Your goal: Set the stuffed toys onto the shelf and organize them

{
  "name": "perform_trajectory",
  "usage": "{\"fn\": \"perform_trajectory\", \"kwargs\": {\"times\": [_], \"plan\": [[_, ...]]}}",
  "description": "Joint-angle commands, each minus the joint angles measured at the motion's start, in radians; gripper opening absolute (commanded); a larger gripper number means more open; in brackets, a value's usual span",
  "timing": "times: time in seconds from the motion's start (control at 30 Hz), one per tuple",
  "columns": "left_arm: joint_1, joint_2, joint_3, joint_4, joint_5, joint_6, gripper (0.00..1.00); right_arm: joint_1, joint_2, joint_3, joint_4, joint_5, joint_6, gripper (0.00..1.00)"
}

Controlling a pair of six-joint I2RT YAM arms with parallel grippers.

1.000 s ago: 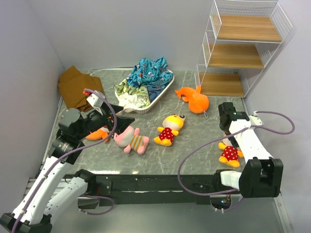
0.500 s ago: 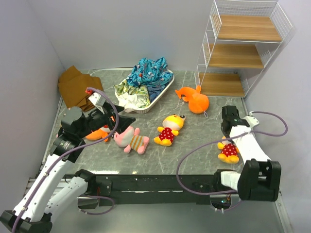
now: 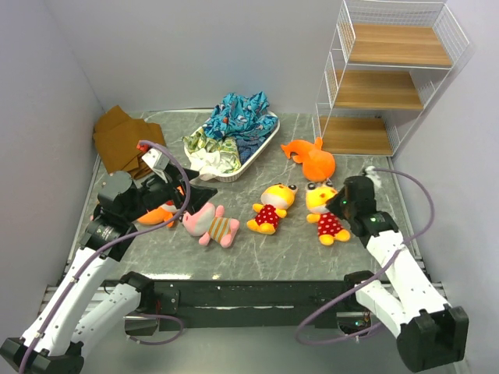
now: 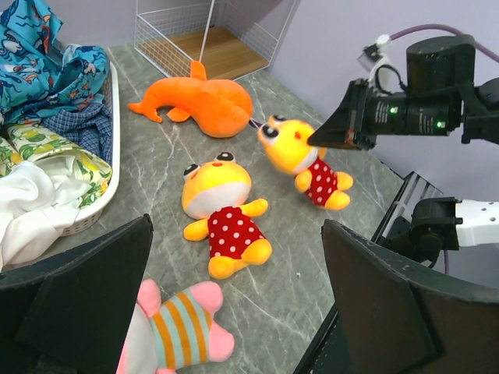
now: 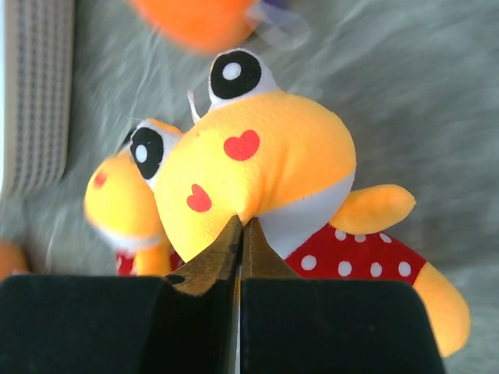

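Note:
My right gripper [image 3: 335, 201] is shut on the head of a yellow stuffed toy with a red dotted body [image 3: 324, 212], pinching plush at its chin [image 5: 265, 148]. A second yellow toy [image 3: 271, 209] lies just left of it. An orange shark [image 3: 312, 160] lies beyond them, near the white wire shelf [image 3: 382, 86]. My left gripper [image 3: 196, 196] hangs open over a pink striped toy [image 3: 210, 226], with nothing between its wide-set fingers [image 4: 78, 296]. Another orange toy [image 3: 156, 214] is partly hidden beneath that arm.
A white oval tray [image 3: 265, 145] heaped with blue-patterned cloth [image 3: 238, 117] stands at the back centre. A brown folded cloth [image 3: 121, 140] lies at the back left. Walls close in on both sides of the table.
The right gripper shut on the yellow toy at the front right. It carried the toy left and away to beside the other yellow toy. The left arm barely moved.

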Motion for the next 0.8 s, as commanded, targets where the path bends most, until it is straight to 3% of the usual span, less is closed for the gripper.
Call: {"fn": "perform_trajectory", "kwargs": {"times": [0.0, 0.17, 0.2, 0.23, 0.3, 0.43, 0.5, 0.77], "plan": [[-0.004, -0.011, -0.002, 0.025, -0.011, 0.002, 0.96, 0.086, 0.043, 0.000, 0.129, -0.065, 0.019, 0.00], [-0.004, -0.012, -0.004, 0.025, -0.005, 0.002, 0.96, 0.097, 0.121, -0.004, 0.203, -0.037, 0.047, 0.01], [-0.004, -0.012, -0.002, 0.025, -0.001, 0.002, 0.96, 0.097, 0.129, -0.001, 0.204, -0.028, 0.047, 0.05], [-0.004, -0.014, -0.004, 0.028, 0.000, 0.002, 0.96, 0.097, 0.138, 0.007, 0.200, -0.018, 0.047, 0.13], [-0.004, -0.012, -0.002, 0.027, 0.003, 0.000, 0.96, 0.098, 0.158, 0.031, 0.154, 0.013, 0.052, 0.20], [-0.004, -0.014, -0.005, 0.031, 0.009, 0.000, 0.96, 0.097, 0.136, 0.077, -0.027, 0.091, 0.134, 0.52], [-0.004, -0.014, -0.005, 0.034, 0.012, -0.001, 0.96, 0.097, 0.120, 0.106, -0.107, 0.127, 0.191, 0.60], [-0.004, -0.023, -0.007, 0.036, 0.013, -0.003, 0.96, 0.097, -0.069, 0.079, -0.409, 0.167, 0.527, 0.62]]}}
